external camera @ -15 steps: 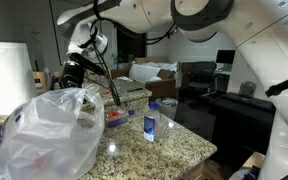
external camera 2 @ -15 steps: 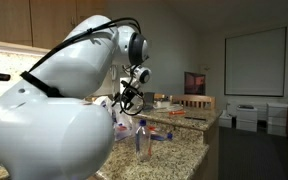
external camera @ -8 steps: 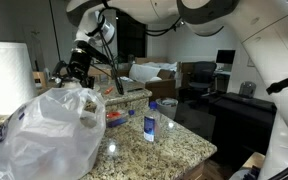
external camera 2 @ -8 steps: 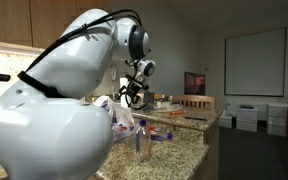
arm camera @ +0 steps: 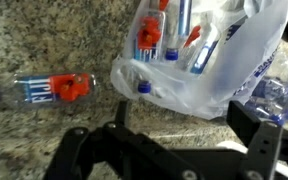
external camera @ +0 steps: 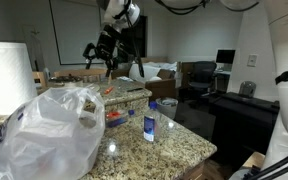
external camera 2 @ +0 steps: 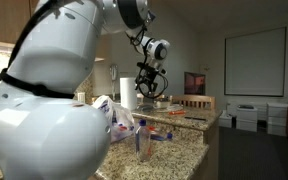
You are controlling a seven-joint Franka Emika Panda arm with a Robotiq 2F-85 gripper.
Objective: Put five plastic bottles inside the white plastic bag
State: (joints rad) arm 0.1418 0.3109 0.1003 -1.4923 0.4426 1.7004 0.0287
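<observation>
The white plastic bag (external camera: 44,130) sits slumped on the granite counter, and it also shows in the wrist view (arm camera: 209,50). Several plastic bottles (arm camera: 164,40) with blue caps and red-orange labels lie inside it. One bottle (external camera: 149,125) stands upright on the counter beside the bag, and it shows in the other exterior view too (external camera 2: 141,138). The wrist view shows a bottle (arm camera: 49,90) on the granite left of the bag. My gripper (external camera: 102,50) hangs high above the bag, open and empty, with its fingers apart (arm camera: 189,135); it also shows in an exterior view (external camera 2: 147,85).
A white paper towel roll (external camera: 6,75) stands behind the bag, and it shows in an exterior view (external camera 2: 127,93). The counter edge (external camera: 199,152) drops off near the upright bottle. Tables with boxes and clutter (external camera: 159,72) stand in the background.
My gripper has risen from just above the bag's mouth and swung up and away from it, open and empty. The bag and the upright bottle have not moved.
</observation>
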